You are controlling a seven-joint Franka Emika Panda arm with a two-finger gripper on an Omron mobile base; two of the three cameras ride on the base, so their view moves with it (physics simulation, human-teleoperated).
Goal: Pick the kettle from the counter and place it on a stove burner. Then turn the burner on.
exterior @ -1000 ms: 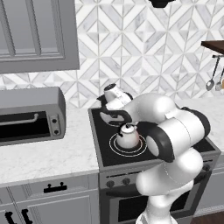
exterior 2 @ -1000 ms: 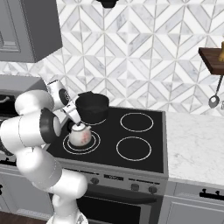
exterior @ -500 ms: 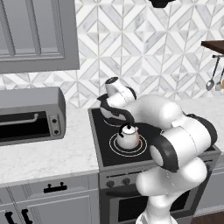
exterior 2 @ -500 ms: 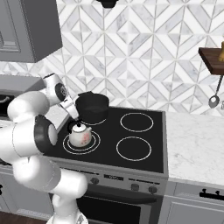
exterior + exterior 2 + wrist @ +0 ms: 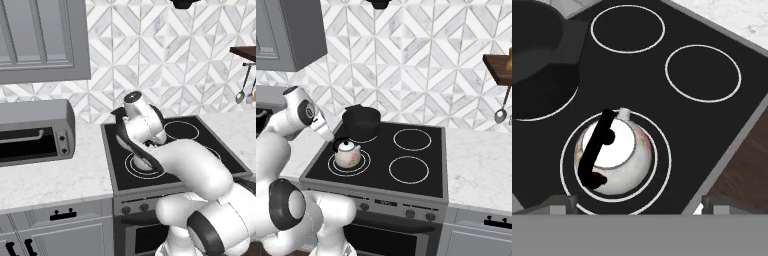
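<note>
Risk, judged: kettle [image 5: 613, 156] knocked off ring by arm sweeping low toward front knobs [image 5: 406, 213]; wrong knob turned, heating black pot [image 5: 537, 60] instead.

Jaws [image 5: 632, 206]: spread wide, empty, raised clear above kettle.

Kettle: below and in front of jaws, upright, centred on double-ring burner [image 5: 663, 165]. Small, round, glossy silver-white, reddish tint; thin black arched handle, black lid knob, short spout.
</note>
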